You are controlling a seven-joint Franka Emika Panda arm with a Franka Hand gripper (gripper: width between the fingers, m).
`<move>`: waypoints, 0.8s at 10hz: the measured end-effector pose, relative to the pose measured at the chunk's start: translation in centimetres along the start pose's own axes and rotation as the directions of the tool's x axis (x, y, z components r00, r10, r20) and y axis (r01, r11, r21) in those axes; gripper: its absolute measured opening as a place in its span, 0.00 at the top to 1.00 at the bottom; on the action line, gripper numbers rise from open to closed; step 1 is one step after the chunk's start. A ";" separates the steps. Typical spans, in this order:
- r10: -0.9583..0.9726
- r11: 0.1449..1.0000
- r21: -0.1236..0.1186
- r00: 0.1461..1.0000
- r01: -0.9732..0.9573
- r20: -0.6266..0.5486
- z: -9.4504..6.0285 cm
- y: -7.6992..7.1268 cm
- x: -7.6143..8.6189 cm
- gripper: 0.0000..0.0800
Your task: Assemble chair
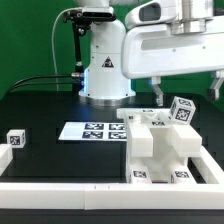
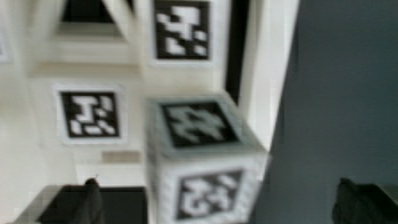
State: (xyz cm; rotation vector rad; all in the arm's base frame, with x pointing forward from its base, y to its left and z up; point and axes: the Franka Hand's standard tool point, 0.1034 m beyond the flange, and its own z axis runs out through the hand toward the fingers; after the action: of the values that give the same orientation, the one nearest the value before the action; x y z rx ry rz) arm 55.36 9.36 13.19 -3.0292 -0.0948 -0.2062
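Exterior view: one chair (image 1: 160, 145), two loose tagged blocks (image 1: 15, 139).

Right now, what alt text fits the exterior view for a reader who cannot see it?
An open pincer hangs over a half-built white chair at the exterior view's right. A marker board lies mid-table, and a small tagged block sits at that view's left.

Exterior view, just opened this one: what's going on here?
The arm's gripper hangs open over a small tagged block at the partly built white chair. Its fingers stand clear of the block on both sides. A loose piece lies apart at the exterior view's left.
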 end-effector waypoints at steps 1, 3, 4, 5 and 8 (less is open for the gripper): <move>0.011 1.000 0.003 1.000 -0.011 0.013 0.0 -0.3 0.1 0.19; 0.033 0.999 0.000 0.999 -0.033 0.017 0.0 -0.3 0.1 0.19; 0.162 0.986 -0.036 0.986 -0.161 0.043 -0.2 -0.4 0.2 0.19; 0.264 0.964 -0.044 0.964 -0.263 0.017 0.0 -0.5 0.6 0.19; 0.260 0.965 -0.046 0.965 -0.259 0.017 0.1 -0.5 0.5 0.19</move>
State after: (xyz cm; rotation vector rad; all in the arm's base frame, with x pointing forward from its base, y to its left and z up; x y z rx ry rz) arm 55.84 9.91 13.16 -3.0454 0.3084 -0.1517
